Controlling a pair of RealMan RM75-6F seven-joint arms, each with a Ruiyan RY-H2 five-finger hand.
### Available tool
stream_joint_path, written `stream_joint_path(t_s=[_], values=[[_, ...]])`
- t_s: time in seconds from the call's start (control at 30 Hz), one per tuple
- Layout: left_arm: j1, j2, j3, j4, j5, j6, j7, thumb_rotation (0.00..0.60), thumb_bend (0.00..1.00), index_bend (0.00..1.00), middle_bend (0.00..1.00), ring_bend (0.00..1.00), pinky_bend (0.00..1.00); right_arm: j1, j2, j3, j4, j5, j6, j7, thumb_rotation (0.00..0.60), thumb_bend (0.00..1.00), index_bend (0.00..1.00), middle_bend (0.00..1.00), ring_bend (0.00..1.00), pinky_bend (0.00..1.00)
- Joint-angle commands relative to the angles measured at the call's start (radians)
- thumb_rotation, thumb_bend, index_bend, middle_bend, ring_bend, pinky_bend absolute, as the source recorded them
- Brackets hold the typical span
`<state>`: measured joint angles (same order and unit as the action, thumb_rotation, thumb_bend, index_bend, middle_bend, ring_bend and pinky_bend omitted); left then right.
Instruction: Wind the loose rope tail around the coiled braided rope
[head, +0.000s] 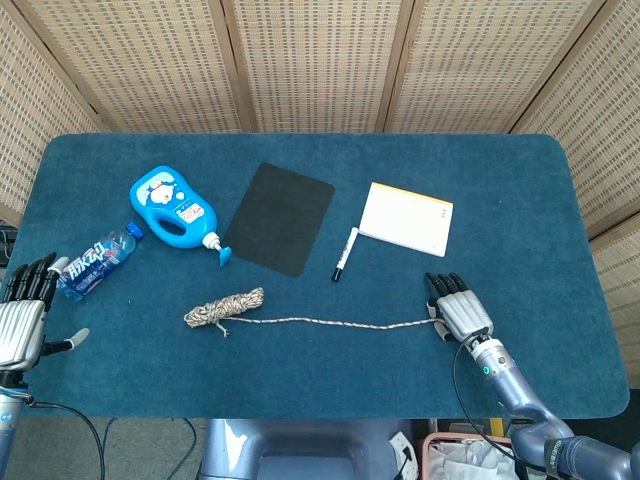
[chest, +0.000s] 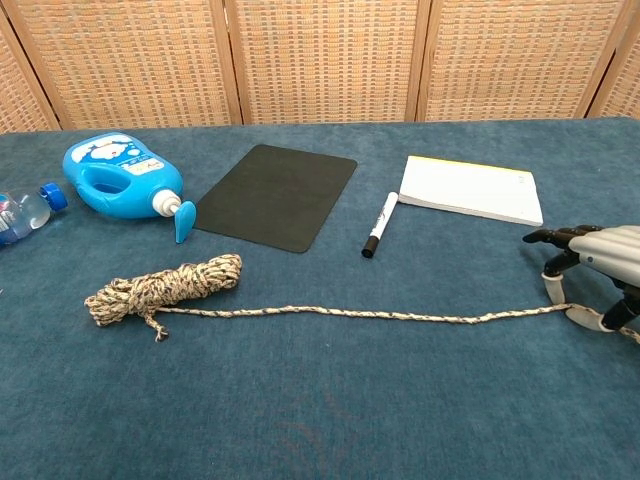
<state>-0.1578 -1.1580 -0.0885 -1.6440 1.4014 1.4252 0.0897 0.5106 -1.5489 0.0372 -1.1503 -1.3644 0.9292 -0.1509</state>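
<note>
Pinching the far end of the loose rope tail (chest: 400, 315), the right hand (head: 459, 313) rests at the table's (head: 520, 200) near right; the left hand (head: 22, 318), fingers spread and empty, waits at the near left edge. No winding looks done: the tail lies straight from the coil (head: 224, 308). Beyond sit pen (head: 344, 253), notepad (head: 406, 218), mat (head: 278, 217), detergent jug (head: 172, 206). The pinch itself is partly cut off.

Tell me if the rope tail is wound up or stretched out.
Stretched out: the tail runs nearly straight across the table from the coil to the right robot hand.
</note>
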Motion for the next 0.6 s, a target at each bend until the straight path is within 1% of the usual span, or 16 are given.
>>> stream_joint_path(t_s=[0.03, 0.17, 0.37, 0.6], values=[[0.000, 0.000, 0.000, 0.000, 0.000, 0.001, 0.001, 0.600, 0.00, 0.00, 0.00, 0.00, 0.00, 0.000, -0.002, -0.001, 0.003, -0.001, -0.001, 0.003, 0.600, 0.42, 0.55, 0.00, 0.00, 0.00], [0.000, 0.000, 0.000, -0.001, 0.000, 0.000, 0.001, 0.600, 0.00, 0.00, 0.00, 0.00, 0.00, 0.000, -0.006, -0.003, 0.007, -0.001, -0.004, 0.010, 0.600, 0.43, 0.57, 0.00, 0.00, 0.00], [0.001, -0.002, 0.002, 0.000, 0.001, 0.000, 0.002, 0.600, 0.00, 0.00, 0.00, 0.00, 0.00, -0.002, -0.010, -0.004, 0.013, -0.010, 0.006, 0.030, 0.600, 0.45, 0.63, 0.01, 0.00, 0.00], [-0.003, -0.006, 0.005, 0.001, -0.001, -0.011, 0.006, 0.600, 0.00, 0.00, 0.00, 0.00, 0.00, -0.006, -0.015, -0.004, 0.020, -0.030, 0.029, 0.062, 0.600, 0.48, 0.70, 0.05, 0.00, 0.00]])
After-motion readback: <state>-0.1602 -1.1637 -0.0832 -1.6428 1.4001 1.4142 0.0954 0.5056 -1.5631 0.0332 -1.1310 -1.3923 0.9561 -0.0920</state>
